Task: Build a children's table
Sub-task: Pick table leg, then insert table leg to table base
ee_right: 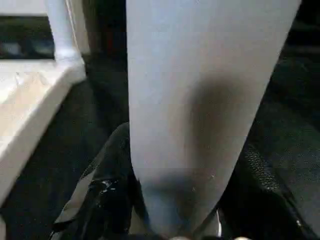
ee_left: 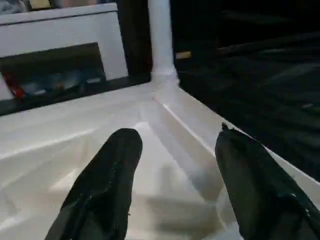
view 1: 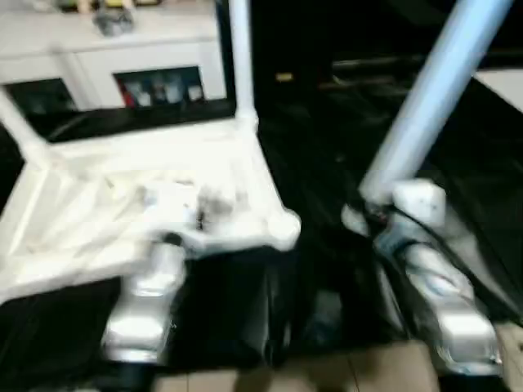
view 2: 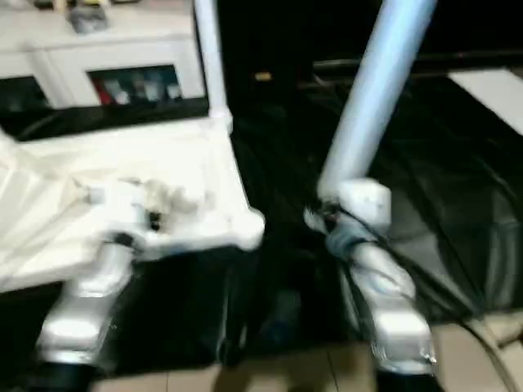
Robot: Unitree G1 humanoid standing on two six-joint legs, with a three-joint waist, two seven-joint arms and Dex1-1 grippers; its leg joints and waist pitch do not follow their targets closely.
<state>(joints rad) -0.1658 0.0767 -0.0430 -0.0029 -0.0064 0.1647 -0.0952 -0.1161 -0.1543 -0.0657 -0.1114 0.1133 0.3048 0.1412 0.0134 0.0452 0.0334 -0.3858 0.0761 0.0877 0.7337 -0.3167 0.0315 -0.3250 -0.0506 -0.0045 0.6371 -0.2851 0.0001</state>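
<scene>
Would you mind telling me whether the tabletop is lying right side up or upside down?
Upside down. The tabletop shows its ribbed underside, and a leg already rises straight up from the far corner socket.

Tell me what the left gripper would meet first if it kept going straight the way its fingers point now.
Probably the fitted leg at the far corner, after passing just over the ribbed underside of the tabletop. The left gripper points roughly that way; depth is unclear, so it might graze the tabletop first.

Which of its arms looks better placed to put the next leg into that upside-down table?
Probably the right. The right gripper is shut on a loose leg, beside the tabletop and its empty near corner socket. The left gripper stands open over the tabletop's ribbed underside, holding nothing.
</scene>
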